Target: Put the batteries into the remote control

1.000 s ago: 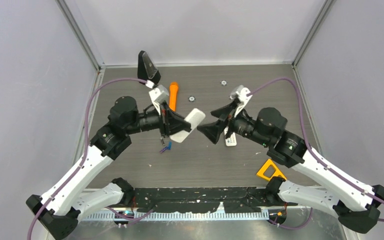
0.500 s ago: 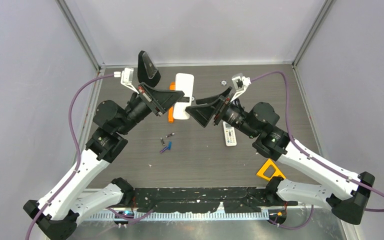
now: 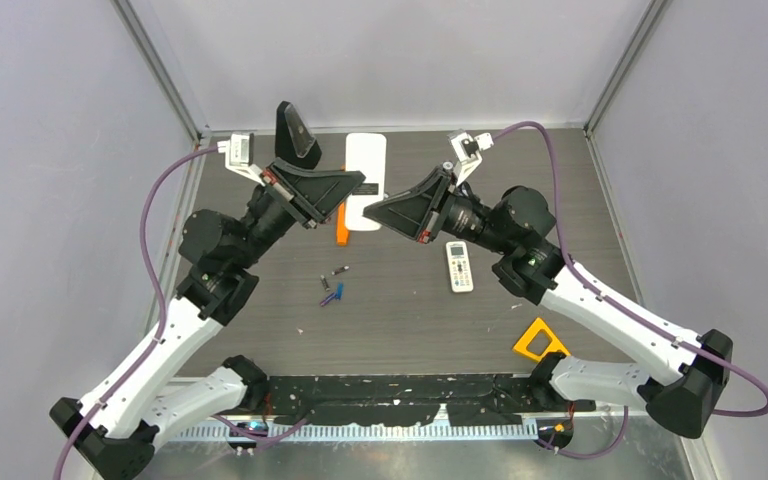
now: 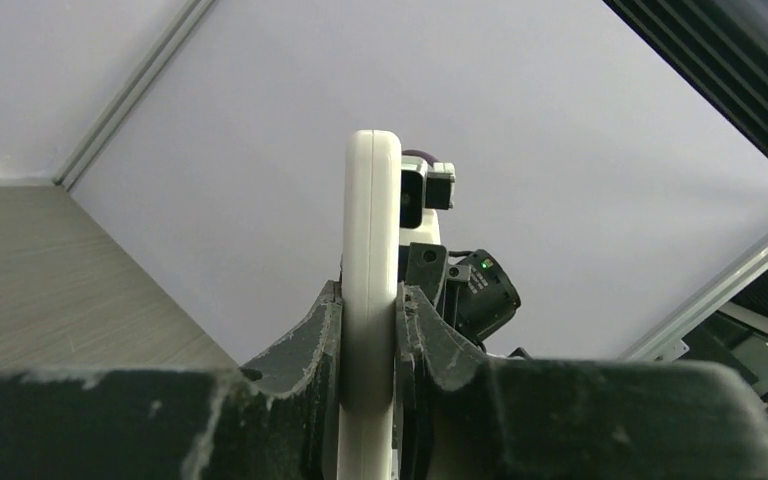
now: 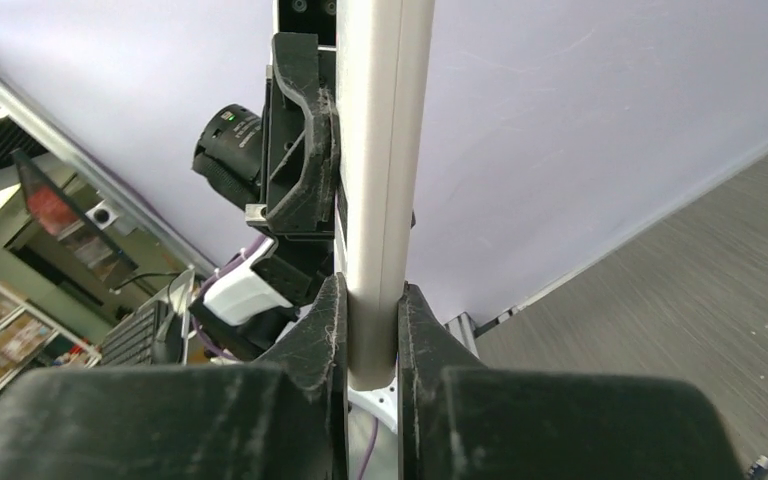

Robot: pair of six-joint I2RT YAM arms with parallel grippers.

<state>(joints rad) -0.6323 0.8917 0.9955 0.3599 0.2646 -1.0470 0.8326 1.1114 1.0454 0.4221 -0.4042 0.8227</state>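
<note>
Batteries (image 3: 331,296) loose on the dark table (image 3: 520,190), a little left of centre: one blue and one purple side by side, a darker one just beside them at 1 o'clock. Touched by neither gripper, well apart from both.

White remote control (image 3: 366,162) held up over the far middle of the table, at 12 o'clock from the batteries, long axis running from 6 to 12 o'clock. Gripped from both sides at once. Seen edge-on in both wrist views, as a slim white bar (image 4: 372,220) and a pale bar (image 5: 385,150).

Left gripper (image 3: 352,190) at the remote's 9 o'clock side, jaws pinching the broad faces of the casing, fingertips (image 4: 328,330) pressed flat against it. Right gripper (image 3: 376,212) at its 4 o'clock corner, jaws likewise clamped on the casing, fingers (image 5: 328,320) tight to both faces.

Small remote (image 3: 458,266) flat on the table, buttons up, at 3 o'clock from the batteries, under the right forearm. Orange tool (image 3: 342,234) partly hidden beneath the left gripper, at 12 o'clock from the batteries. Black wedge (image 3: 294,133) upright at the far edge, at 11 o'clock. Yellow triangle (image 3: 541,341) near the right arm's base, at 4 o'clock.
</note>
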